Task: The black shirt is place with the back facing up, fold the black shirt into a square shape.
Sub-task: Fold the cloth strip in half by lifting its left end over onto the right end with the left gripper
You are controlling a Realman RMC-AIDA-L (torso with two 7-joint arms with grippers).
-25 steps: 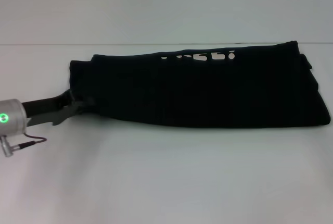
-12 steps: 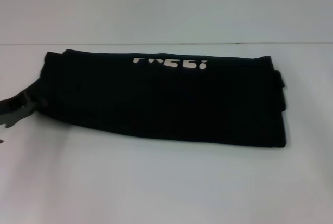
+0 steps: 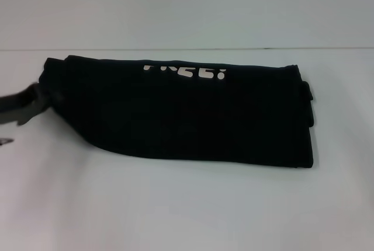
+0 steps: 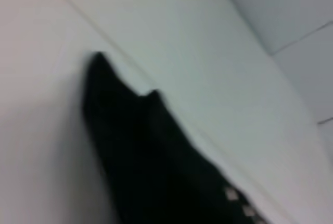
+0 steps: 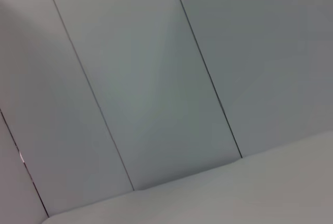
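Note:
The black shirt (image 3: 187, 114) lies folded into a long band across the white table (image 3: 175, 210). Part of its white lettering (image 3: 186, 71) shows along the far edge. My left gripper (image 3: 38, 100) comes in from the left edge of the head view and is shut on the shirt's left end, which looks pulled up a little. In the left wrist view the black shirt (image 4: 151, 161) stretches away from the camera, with a few white letters (image 4: 239, 203) at its side. The right gripper is out of view; its wrist camera shows only wall and table.
A pale panelled wall (image 5: 156, 78) stands behind the table. A seam in the tabletop runs just beyond the shirt. Bare tabletop lies in front of the shirt and to its right.
The whole shirt has slid leftward with my left gripper holding its left end. The arm has drawn back until only the gripper shows at the frame's left edge.

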